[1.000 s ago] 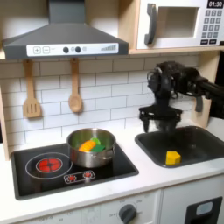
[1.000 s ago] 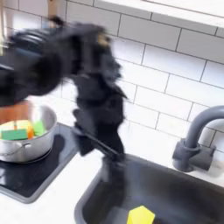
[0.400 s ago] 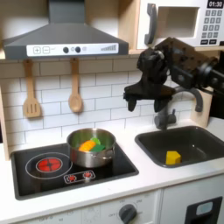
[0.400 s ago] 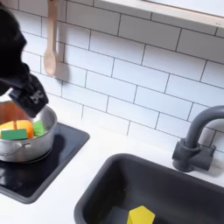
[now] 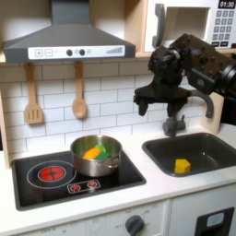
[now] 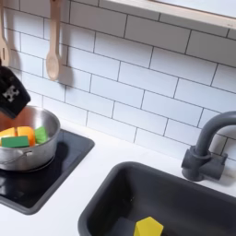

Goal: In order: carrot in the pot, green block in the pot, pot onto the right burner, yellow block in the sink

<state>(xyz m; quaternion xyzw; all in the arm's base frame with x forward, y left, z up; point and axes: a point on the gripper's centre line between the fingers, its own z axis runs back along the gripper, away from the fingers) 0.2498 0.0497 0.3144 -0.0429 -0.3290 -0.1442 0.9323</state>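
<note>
The silver pot (image 5: 97,159) (image 6: 22,146) stands on the right side of the black cooktop (image 5: 129,173), covering the right burner. Inside it lie the orange carrot (image 5: 91,154) (image 6: 26,135) and the green block (image 5: 107,147) (image 6: 9,142). The yellow block (image 5: 182,166) (image 6: 147,227) rests on the floor of the dark grey sink (image 5: 207,147) (image 6: 189,189). My gripper (image 5: 164,105) hangs open and holds nothing, high above the counter between pot and sink. Part of its black body (image 6: 9,92) shows at the second exterior view's left edge, above the pot.
The left burner (image 5: 51,172) glows red. A dark curved faucet (image 6: 206,147) stands behind the sink. Two wooden utensils (image 5: 79,100) hang on the tiled wall under the range hood (image 5: 64,41). A microwave (image 5: 189,26) sits at upper right.
My gripper has risen out of the sink and moved to the first exterior view's left, towards the pot. The yellow block stays in the sink; the pot has not moved.
</note>
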